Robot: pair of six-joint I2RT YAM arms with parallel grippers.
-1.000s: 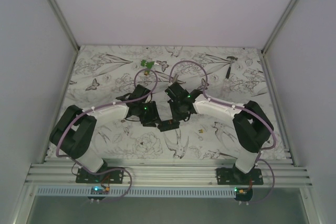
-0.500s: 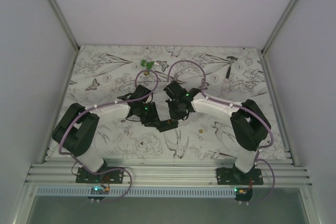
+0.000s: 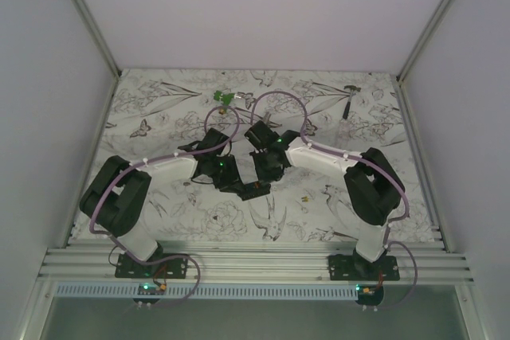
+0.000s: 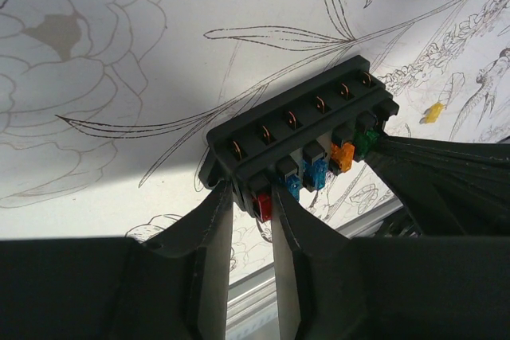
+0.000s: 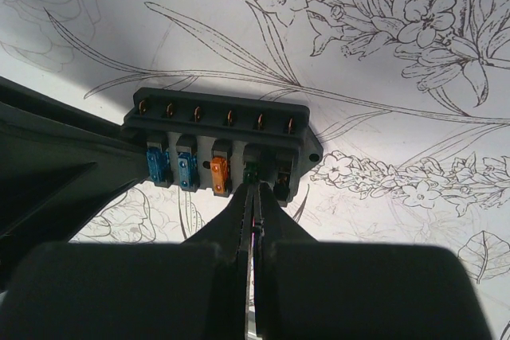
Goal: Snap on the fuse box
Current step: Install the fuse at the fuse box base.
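Fuse box (image 5: 215, 129): on counter (image 5: 96, 29). Right end effector (image 5: 252, 193) clenched, tips at green fuse (image 5: 251, 173). Left end effector (image 4: 252, 197) straddles red fuse (image 4: 263, 207); grasp unclear.

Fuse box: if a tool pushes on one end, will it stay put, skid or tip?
Probably stiff: the fuse box looks like moulded hard plastic. It likely skids or pivots rather than tips, being low and wide on a smooth printed table cover. Its protruding coloured fuses could snag or dislodge.
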